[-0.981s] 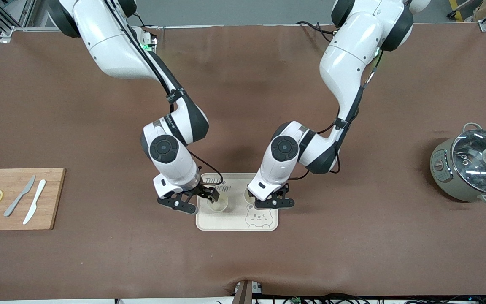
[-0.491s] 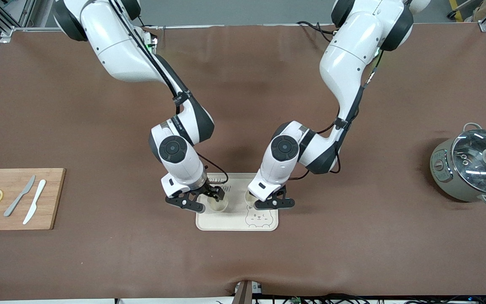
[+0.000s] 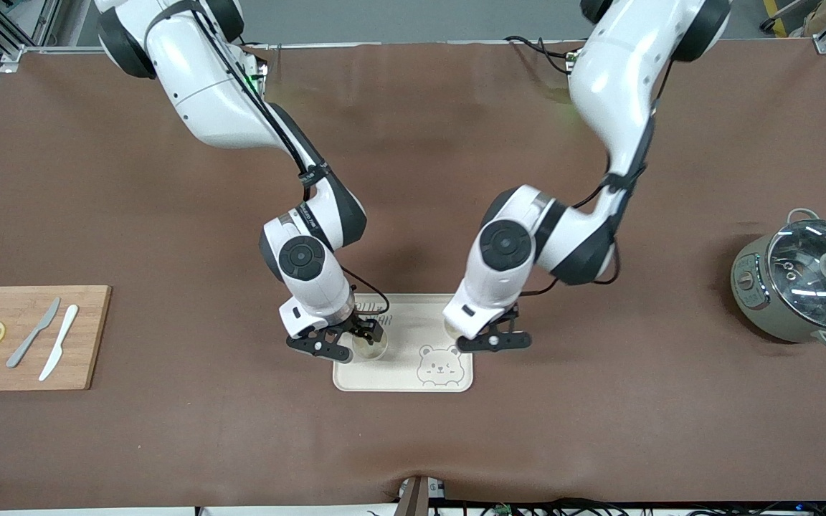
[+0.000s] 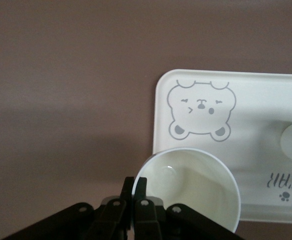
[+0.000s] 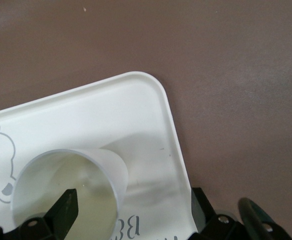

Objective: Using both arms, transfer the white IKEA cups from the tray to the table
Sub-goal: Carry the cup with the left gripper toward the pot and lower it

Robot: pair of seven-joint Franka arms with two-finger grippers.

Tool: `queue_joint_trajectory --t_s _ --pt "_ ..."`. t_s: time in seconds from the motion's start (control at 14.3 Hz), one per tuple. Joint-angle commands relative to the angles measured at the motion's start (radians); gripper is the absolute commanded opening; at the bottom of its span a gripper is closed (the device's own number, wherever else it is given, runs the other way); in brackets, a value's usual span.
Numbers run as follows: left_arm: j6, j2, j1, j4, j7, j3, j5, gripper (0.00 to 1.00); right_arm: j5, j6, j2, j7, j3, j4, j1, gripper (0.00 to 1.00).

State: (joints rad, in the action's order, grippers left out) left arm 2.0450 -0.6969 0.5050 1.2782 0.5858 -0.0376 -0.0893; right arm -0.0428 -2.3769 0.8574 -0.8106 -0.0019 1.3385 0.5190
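A cream bear tray (image 3: 402,376) lies at the table's middle. One white cup (image 3: 372,350) stands on it toward the right arm's end. My right gripper (image 3: 347,340) is open at this cup. In the right wrist view one finger (image 5: 66,207) is inside the cup (image 5: 71,185) and the other is outside its wall, over the tray (image 5: 86,115). My left gripper (image 3: 488,335) is shut on the rim of the second cup (image 3: 452,329), over the tray's edge toward the left arm's end. The left wrist view shows its fingertips (image 4: 135,187) pinching that cup's (image 4: 195,185) rim beside the tray (image 4: 265,100).
A wooden cutting board (image 3: 26,337) with two knives and lemon slices lies at the right arm's end. A grey-green pot with a glass lid (image 3: 804,283) stands at the left arm's end. Brown table surface surrounds the tray.
My left gripper has carried its cup from the tray's middle toward the left arm's end. My right gripper has moved in closer onto the other cup, which has not moved.
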Motion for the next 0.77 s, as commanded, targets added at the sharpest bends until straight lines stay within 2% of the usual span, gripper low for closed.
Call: queue_joint_trajectory --t_s 0.0,0.07,0.14,0.21,0.28,0.35,0.49,0.63,0.7 --pt "0.103 0.332 -0.086 0.448 -0.145 -0.027 -0.009 0.00 -0.022 0.007 0.014 -0.021 -0.010 -0.025 0.010 1.00" --pt "0.174 0.418 -0.127 0.574 -0.208 -0.031 -0.007 0.00 -0.022 0.005 0.014 -0.021 -0.010 -0.027 0.010 1.00" --pt "0.202 0.475 -0.160 0.657 -0.278 -0.036 0.000 0.00 -0.022 -0.005 0.014 -0.021 -0.010 -0.027 0.010 1.00" --pt "0.202 0.516 -0.183 0.709 -0.346 -0.038 0.006 0.00 -0.019 -0.019 0.014 -0.022 -0.010 -0.027 0.007 0.69" --pt "0.202 0.554 -0.198 0.761 -0.388 -0.038 0.008 0.00 -0.015 -0.022 0.014 -0.022 -0.010 -0.027 0.004 0.48" --pt "0.204 0.597 -0.207 0.818 -0.423 -0.036 0.008 0.00 -0.015 -0.022 0.014 -0.022 -0.010 -0.027 0.003 0.43" --pt "0.231 0.680 -0.229 0.935 -0.483 -0.036 0.008 0.00 -0.015 -0.024 0.012 -0.025 -0.010 -0.028 0.001 0.42" --pt "0.303 0.750 -0.230 1.053 -0.506 -0.036 0.010 0.00 -0.019 -0.022 0.009 -0.042 -0.010 -0.032 0.001 0.35" --pt "0.352 0.776 -0.230 1.111 -0.511 -0.036 0.010 0.00 -0.020 -0.024 0.009 -0.042 -0.010 -0.032 0.001 0.26"
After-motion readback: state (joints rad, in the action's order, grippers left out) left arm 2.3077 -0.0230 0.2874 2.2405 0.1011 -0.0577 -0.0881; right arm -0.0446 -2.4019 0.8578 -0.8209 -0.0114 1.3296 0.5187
